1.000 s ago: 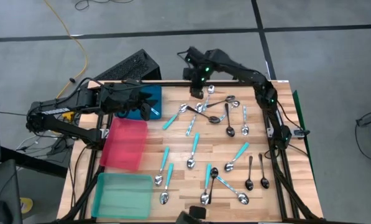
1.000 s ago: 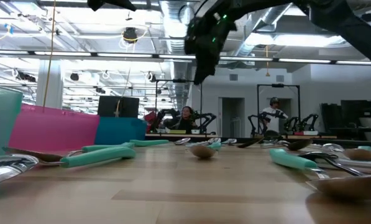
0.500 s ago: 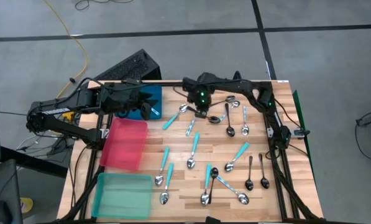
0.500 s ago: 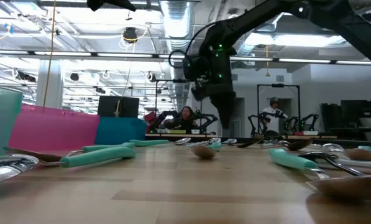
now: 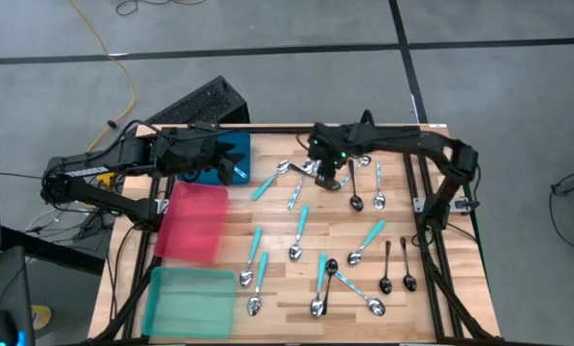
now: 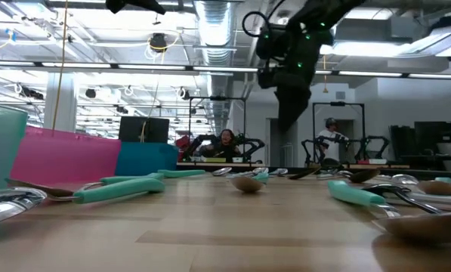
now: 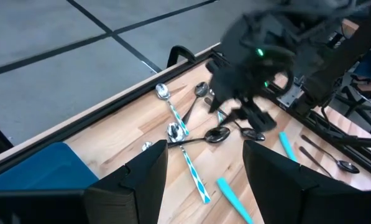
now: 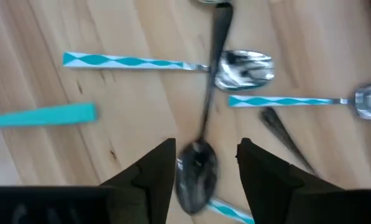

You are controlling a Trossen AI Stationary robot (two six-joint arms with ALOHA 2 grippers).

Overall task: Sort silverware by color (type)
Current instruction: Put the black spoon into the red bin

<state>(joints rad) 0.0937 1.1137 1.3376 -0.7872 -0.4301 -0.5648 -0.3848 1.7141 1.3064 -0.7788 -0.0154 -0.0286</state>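
Where overhead blurs, wrist shows black spoon (image 8: 199, 163), seemingly between fingers (image 8: 153, 168).

Dark jointed arms, green indicator lights, black cables

Looked through all four views and honestly there's little to read anywhere. No other lettering, brand, number or sign than "TROSSEN" on the left arm comes out legibly on anything, on the table or in the room behind it.
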